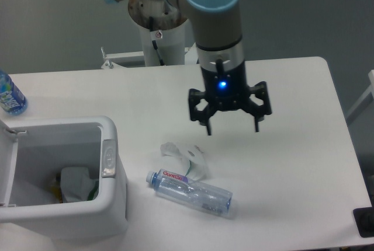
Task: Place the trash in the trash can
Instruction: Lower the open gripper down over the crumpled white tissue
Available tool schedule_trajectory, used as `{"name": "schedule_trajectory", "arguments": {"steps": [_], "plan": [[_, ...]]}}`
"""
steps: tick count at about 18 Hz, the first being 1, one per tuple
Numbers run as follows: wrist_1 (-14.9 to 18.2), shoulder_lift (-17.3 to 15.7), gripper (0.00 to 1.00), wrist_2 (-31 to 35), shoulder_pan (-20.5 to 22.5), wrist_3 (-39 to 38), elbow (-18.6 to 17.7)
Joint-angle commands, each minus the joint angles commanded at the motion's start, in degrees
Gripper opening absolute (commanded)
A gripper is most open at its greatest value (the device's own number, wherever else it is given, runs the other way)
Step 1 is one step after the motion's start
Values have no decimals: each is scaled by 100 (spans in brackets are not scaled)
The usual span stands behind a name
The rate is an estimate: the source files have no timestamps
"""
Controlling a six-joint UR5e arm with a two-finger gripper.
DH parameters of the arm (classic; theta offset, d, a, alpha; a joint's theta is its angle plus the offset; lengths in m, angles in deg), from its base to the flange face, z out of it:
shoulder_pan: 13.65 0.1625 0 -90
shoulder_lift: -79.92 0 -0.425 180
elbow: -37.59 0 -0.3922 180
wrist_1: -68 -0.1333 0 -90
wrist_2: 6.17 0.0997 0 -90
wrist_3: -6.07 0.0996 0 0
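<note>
Fixed camera view: black two-finger gripper (232, 128) hovering above the white table (304, 157), jaws spread wide and empty, likely poised for a descent. Crumpled whitish translucent wrapper (188, 157) touching clear plastic bottle (190, 191), lying flat, long axis slanting, pale blue cap toward white boxy trash can (111, 204), lid open.

Two bottles (190, 190) (10, 94) — one wrapper (186, 159) — one bin (114, 204)

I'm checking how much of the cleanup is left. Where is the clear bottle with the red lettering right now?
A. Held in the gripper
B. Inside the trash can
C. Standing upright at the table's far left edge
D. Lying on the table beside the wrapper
D: the bottle lies on its side on the table, next to the wrapper, outside the trash can, while the open gripper is empty.
</note>
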Motion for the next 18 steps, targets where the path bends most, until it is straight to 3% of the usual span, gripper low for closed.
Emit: {"name": "schedule_trajectory", "arguments": {"steps": [7, 8, 11, 18], "plan": [[-71, 298, 100, 71, -9, -97, -405], [-114, 351, 100, 158, -26, -123, -605], [-377, 465, 100, 177, -158, -736, -879], [-448, 940, 100, -482, -360, -1660, -933]]}}
